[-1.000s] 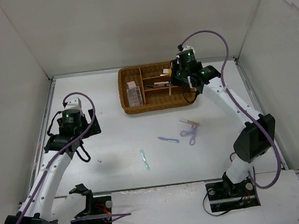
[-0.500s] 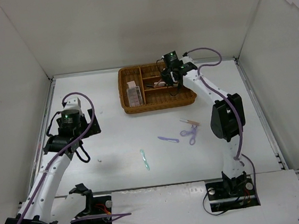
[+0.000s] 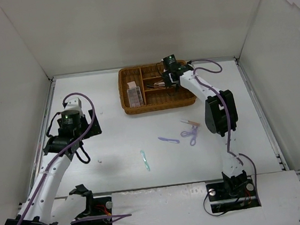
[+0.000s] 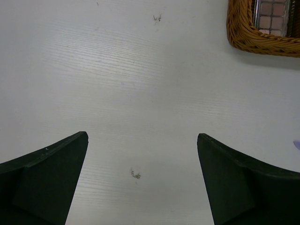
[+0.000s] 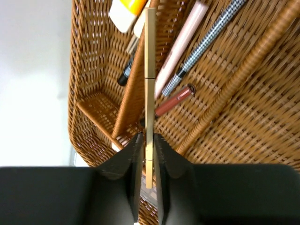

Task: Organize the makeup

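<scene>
Closed tight on the near end of a slim gold pencil [image 5: 149,70], the right fingers [image 5: 135,161] hold it over the wicker tray [image 5: 225,122], apparently to lay it in a slot. Its long axis points straight ahead of them. The left fingers [image 4: 47,173] gape wide, empty, above the bench [image 4: 140,70].

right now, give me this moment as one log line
right gripper: shut on gold pencil, over wicker tray | left gripper: open, empty | on table: mint tool, lilac tools
</scene>
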### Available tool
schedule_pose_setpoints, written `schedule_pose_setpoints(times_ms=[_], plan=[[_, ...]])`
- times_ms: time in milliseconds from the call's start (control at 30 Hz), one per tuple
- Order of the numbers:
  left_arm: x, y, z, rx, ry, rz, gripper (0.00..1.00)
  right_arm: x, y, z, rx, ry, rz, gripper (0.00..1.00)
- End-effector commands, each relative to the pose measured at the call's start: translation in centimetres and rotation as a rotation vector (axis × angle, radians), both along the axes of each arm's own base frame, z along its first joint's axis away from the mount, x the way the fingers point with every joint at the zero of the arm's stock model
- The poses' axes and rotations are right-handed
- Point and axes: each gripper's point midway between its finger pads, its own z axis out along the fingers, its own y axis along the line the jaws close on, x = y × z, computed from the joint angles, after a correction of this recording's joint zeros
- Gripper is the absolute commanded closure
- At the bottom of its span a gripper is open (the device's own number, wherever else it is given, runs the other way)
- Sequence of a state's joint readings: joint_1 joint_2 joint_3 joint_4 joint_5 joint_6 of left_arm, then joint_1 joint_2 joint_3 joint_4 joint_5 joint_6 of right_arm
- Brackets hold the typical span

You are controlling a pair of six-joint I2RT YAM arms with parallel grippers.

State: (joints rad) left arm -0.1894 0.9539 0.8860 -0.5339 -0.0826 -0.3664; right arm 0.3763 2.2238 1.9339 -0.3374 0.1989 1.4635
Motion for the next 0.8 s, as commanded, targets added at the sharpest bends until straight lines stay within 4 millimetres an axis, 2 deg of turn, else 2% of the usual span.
schedule_pose_setpoints(times_ms=[0,67,100,200,267,300,333,400,500,567,600,633,700,733,767], plan=[[1.0,-0.1,1.2,-0.001,-0.051,-0.011,0.03,2.5,-1.5,3.6,0.049,-0.109,-0.111,0.86],[1.1,-0.1,1.3,-0.001,-0.050,-0.013,0.03,2.5,-1.5,3.1,0.057,-0.100,-0.109,0.82],[1.1,-0.1,1.3,-0.001,-0.050,-0.013,0.03,2.6,-1.8,3.2,0.060,-0.102,-0.109,0.75],[1.1,-0.2,1.2,-0.003,-0.047,-0.014,0.03,2.9,-1.8,3.7,0.040,-0.114,-0.044,0.64],[1.1,-0.3,1.1,-0.006,-0.043,-0.019,0.03,2.5,-2.0,4.4,0.000,-0.124,0.007,0.62],[1.1,-0.3,1.0,-0.006,-0.042,-0.019,0.03,2.4,-2.4,5.6,-0.007,-0.143,0.015,0.60],[1.2,-0.4,1.1,-0.008,-0.043,-0.022,0.03,2.0,-2.8,5.4,-0.040,-0.139,0.045,0.59],[1.2,-0.4,1.0,-0.010,-0.040,-0.024,0.03,1.5,-3.2,6.2,-0.069,-0.152,0.086,0.58],[1.2,-0.5,1.1,-0.012,-0.041,-0.024,0.03,-0.3,-4.5,8.0,-0.172,-0.172,0.224,0.59],[1.2,-0.5,1.0,-0.012,-0.041,-0.024,0.03,-1.8,-5.5,8.3,-0.294,-0.175,0.371,0.60],[1.2,-0.5,1.1,-0.013,-0.042,-0.025,0.03,-2.9,-6.0,10.4,-0.335,-0.210,0.409,0.60],[1.2,-0.5,1.1,-0.012,-0.043,-0.024,0.03,-4.5,-6.8,8.6,-0.441,-0.171,0.511,0.60],[1.1,-0.5,1.0,-0.013,-0.042,-0.025,0.03,-6.3,-7.8,8.5,-0.549,-0.163,0.622,0.60],[1.2,-0.5,1.1,-0.014,-0.045,-0.025,0.03,-8.4,-8.8,7.9,-0.643,-0.141,0.710,0.60],[1.2,-0.6,1.0,-0.015,-0.041,-0.028,0.03,-9.5,-9.4,7.5,-0.681,-0.129,0.753,0.60]])
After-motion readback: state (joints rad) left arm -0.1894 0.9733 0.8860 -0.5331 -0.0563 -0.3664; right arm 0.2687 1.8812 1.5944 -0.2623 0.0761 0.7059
